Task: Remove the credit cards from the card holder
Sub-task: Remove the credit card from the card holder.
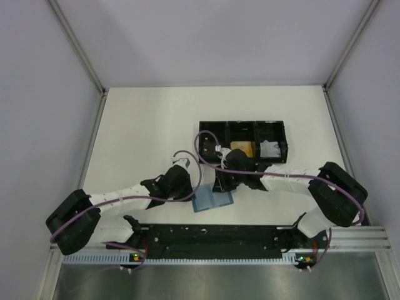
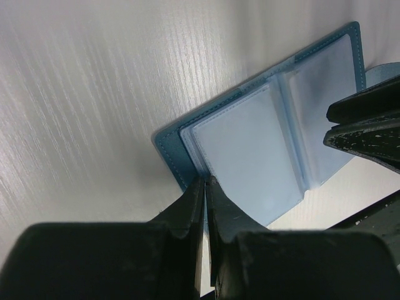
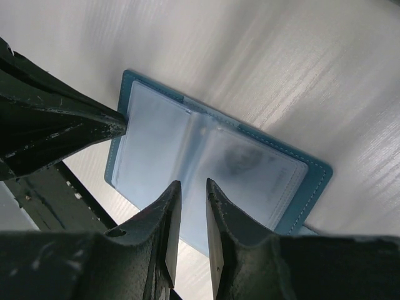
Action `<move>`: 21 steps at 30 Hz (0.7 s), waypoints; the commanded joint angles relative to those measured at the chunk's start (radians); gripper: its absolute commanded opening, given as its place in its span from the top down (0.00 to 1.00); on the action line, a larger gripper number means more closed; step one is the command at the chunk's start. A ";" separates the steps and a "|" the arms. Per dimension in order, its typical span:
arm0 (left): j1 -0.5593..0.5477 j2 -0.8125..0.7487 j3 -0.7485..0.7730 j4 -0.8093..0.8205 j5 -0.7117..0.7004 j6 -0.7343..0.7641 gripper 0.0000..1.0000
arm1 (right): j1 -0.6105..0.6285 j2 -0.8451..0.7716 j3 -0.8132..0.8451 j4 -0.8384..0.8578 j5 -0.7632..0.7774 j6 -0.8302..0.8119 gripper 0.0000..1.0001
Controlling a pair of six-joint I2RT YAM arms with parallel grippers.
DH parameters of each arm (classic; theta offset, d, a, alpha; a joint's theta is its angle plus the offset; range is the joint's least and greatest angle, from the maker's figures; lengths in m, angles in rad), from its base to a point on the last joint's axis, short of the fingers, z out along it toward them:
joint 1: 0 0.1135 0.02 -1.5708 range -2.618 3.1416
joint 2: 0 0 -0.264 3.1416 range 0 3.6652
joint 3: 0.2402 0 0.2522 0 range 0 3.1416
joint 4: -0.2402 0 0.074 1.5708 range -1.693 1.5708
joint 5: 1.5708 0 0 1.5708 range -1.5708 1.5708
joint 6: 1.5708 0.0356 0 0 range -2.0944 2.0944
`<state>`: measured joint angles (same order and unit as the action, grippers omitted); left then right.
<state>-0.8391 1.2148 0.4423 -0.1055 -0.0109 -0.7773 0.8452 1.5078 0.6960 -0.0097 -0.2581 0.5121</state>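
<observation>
Pinning the open card holder for a pull

Lying open near the lower middle of the overhead frame, the card holder [image 1: 212, 201] is resting on the white counter [image 1: 144, 137], pale blue pockets facing up, between the two claws. The left claw [image 2: 205, 182] is closed, its tips meeting on the holder's lower-left edge in its own wrist view. It appears to be nipping that edge, probably anchoring the holder so it is not sliding when a card is tugged. The right claw [image 3: 192, 184] is hanging over the opposite leaf with a narrow gap between its fingers and nothing visibly gripped, likely lining up on a pocket mouth.

The holder's long axis is running left to right in the overhead frame, its right end tipped slightly toward the top, with the fold crossing it at mid-length. An orange card [image 1: 242, 150] is sitting in the middle compartment of the black tray [image 1: 269, 123] above the holder, and a paper wad [image 1: 270, 149] is sitting in the right compartment. Whether any card is sitting in the pockets I cannot tell; one sleeve in the right wrist view is showing only a dim dark smudge.
</observation>
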 commanded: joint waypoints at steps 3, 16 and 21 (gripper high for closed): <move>-0.006 0.009 -0.011 -0.010 0.003 -0.007 0.92 | 0.017 -0.009 0.049 0.013 0.034 -0.004 0.75; -0.006 0.014 -0.010 -0.007 0.003 -0.005 0.92 | 0.107 -0.060 0.108 -0.157 0.219 -0.092 0.44; -0.006 0.019 -0.011 -0.003 0.006 -0.011 0.92 | 0.140 -0.017 0.142 -0.210 0.328 -0.073 0.38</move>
<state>-0.8398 1.2163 0.4423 -0.1040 -0.0078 -0.7845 0.9695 1.4685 0.7887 -0.1753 -0.0444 0.4454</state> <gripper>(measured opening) 0.077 0.601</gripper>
